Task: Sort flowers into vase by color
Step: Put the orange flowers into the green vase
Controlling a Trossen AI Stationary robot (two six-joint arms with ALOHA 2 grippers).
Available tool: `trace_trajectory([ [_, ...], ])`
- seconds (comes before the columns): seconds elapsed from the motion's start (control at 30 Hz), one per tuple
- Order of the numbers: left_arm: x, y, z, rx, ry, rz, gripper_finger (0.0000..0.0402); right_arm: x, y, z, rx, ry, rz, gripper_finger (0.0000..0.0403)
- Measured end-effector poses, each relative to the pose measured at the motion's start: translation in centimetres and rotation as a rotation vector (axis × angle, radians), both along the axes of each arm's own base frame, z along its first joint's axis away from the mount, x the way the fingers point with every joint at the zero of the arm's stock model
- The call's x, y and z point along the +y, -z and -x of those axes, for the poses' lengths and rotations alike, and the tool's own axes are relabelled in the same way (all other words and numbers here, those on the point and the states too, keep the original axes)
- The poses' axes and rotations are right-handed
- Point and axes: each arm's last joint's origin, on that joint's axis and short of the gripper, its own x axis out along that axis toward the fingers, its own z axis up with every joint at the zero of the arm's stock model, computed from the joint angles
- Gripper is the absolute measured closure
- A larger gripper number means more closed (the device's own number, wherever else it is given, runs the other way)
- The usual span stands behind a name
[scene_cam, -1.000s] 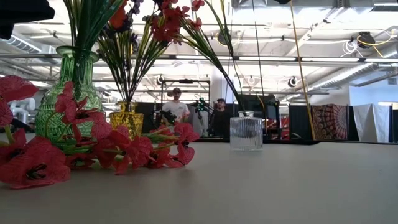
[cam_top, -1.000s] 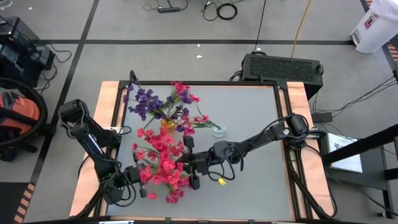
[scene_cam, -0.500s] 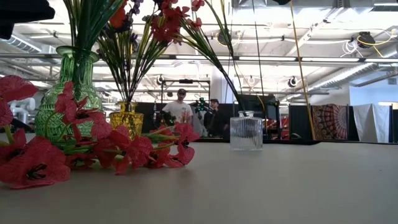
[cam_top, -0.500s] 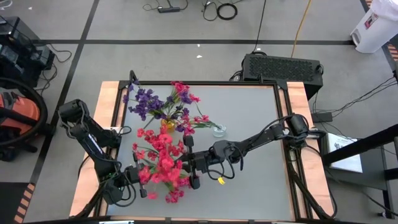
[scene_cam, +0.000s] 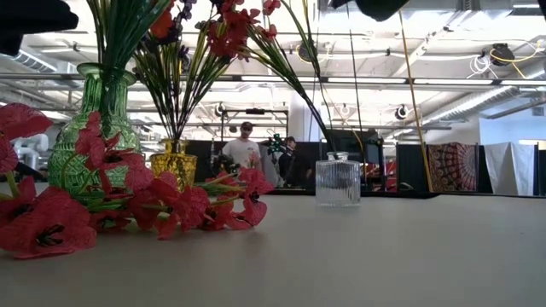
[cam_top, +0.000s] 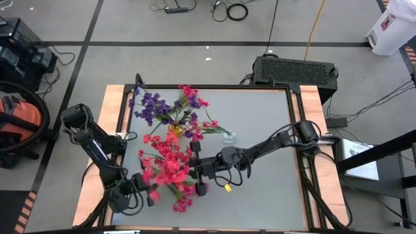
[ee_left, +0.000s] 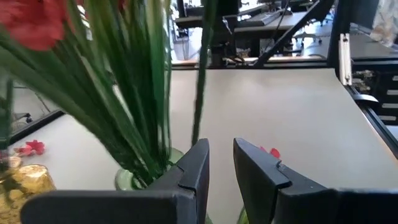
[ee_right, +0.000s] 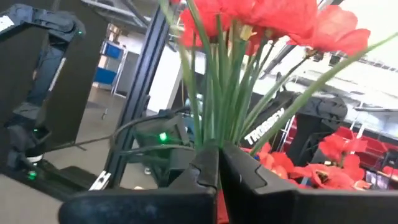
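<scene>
- Shifted slightly since a second ago, the right gripper point(cam_top: 195, 170) now sits a little farther into the red bunch, toward the left arm, and the blossoms around it have been nudged.
- Landmark for every place below: the yellow vase point(cam_top: 175, 129), which stands toward the far left part of the table point(cam_top: 266, 143).
- Purple flowers point(cam_top: 151, 105) spread just beyond the yellow vase; a few red flowers point(cam_top: 192, 97) also rise there.
- A larger bunch of red sprigs point(cam_top: 168, 168) stands on the near side of the yellow vase, between the two grippers.
- Right gripper: fingers pressed together on thin green stems point(ee_right: 214, 106) of that red bunch, seen in the right wrist view, the red blooms above them.
- Left gripper point(cam_top: 144, 185): on the bunch's other side, near the front table edge; fingers point(ee_left: 193, 171) stand a little apart, and I cannot tell whether they pinch anything, though green stalks rise just ahead of them.
- A small clear glass vase point(cam_top: 228, 136) holds a flower stem, beside the yellow vase on its right.
- A green vase point(scene_cam: 95, 128) shows in the low view, left of the yellow one.
- Key relation, as a judgement: the gripped stems run roughly upright, so the right arm is placed to lift them.
</scene>
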Motion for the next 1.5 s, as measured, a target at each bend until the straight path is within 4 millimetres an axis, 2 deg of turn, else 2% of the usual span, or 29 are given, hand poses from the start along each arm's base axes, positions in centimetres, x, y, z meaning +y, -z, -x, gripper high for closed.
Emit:
trace_trajectory([
  [0.13,0.1,0.1,-0.3,0.019,0.019,0.011,0.0320,0.0,0.2,-0.7,-0.011,0.009,0.010,0.0403],
  [0.5,0.1,0.1,-0.4,0.034,0.036,0.019,0.0320,0.4,-1.2,-1.6,0.032,0.018,0.065,0.0403],
  [1.17,0.0,0.2,-0.4,0.056,0.075,0.030,0.0320,0.4,-0.1,-1.8,0.135,0.034,0.123,0.0403],
  [1.5,0.0,0.2,-0.4,0.054,0.075,0.034,0.0320,0.3,0.3,-1.9,0.199,0.068,0.083,0.0403],
])
